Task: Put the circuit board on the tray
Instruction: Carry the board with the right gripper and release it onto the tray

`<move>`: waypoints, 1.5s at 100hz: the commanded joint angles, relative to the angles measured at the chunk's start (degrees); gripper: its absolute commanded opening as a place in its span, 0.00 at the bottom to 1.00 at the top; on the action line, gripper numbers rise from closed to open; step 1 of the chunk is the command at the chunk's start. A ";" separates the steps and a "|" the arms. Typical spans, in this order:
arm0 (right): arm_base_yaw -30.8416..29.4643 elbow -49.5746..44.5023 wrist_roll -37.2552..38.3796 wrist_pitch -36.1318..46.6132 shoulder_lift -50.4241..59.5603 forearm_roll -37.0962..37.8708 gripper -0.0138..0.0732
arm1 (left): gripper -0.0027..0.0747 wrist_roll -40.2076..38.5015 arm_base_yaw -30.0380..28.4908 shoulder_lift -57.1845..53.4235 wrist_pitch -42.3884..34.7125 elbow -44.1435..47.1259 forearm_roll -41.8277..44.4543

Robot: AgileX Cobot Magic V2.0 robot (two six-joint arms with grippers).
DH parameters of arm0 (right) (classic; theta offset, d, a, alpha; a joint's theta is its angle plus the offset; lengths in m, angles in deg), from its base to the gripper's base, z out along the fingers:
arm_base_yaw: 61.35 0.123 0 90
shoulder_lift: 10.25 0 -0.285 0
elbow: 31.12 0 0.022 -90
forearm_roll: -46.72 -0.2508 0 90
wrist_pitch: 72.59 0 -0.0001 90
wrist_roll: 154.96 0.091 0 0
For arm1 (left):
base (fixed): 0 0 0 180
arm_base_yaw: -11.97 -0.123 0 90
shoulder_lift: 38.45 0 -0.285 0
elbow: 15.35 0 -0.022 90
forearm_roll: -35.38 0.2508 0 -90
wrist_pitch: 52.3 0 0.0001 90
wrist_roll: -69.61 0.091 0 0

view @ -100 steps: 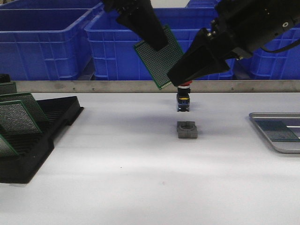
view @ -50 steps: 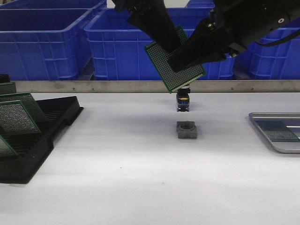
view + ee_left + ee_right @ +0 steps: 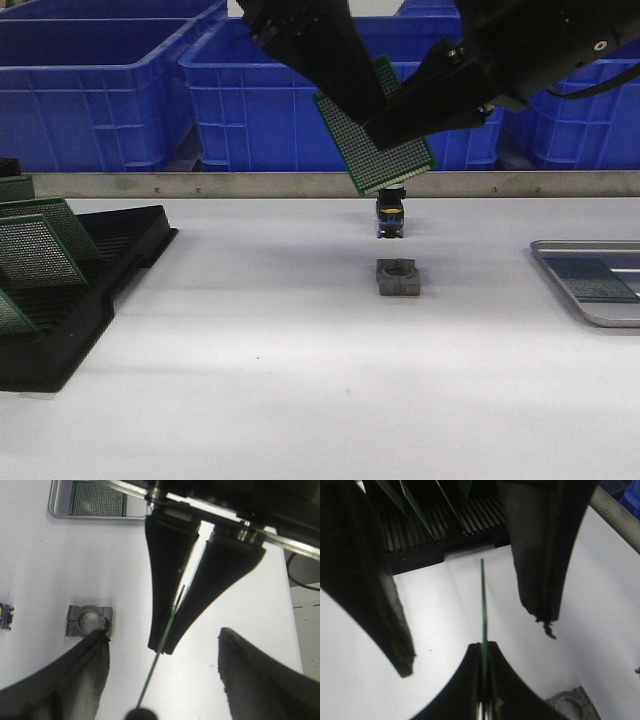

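**A:** Two claws on one board, was it?

**B:** Yes. Nearest, on the white table, sat a small grey metal block with a round hole, and a little black-and-yellow part just behind it. Above them hung the green perforated circuit board, tilted. The right gripper was pinched onto its edge, and the left gripper had its fingers apart, flanking the board.

**A:** And the danger?

**B:** I judged a crooked pull-away could knock the board against a left finger and twist it out of that thin edge grip. The shallow silver-grey metal tray lay well apart to the right. It already held one board, so overlap threatened too. Big blue plastic bins stood behind.
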 commanded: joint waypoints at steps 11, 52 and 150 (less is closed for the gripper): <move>-5.03 1.21 4.10 0.97 2.42 -2.90 0.08 | 0.67 -2.89 -2.31 -3.77 1.88 -3.04 2.54; -25.61 0.19 22.42 1.03 0.51 -2.61 0.08 | 0.64 -5.24 -5.70 -3.77 1.88 -3.33 2.54; -32.59 -2.30 23.44 3.94 -7.11 -2.61 0.55 | 0.58 -10.69 -5.70 -4.00 1.88 -5.07 6.65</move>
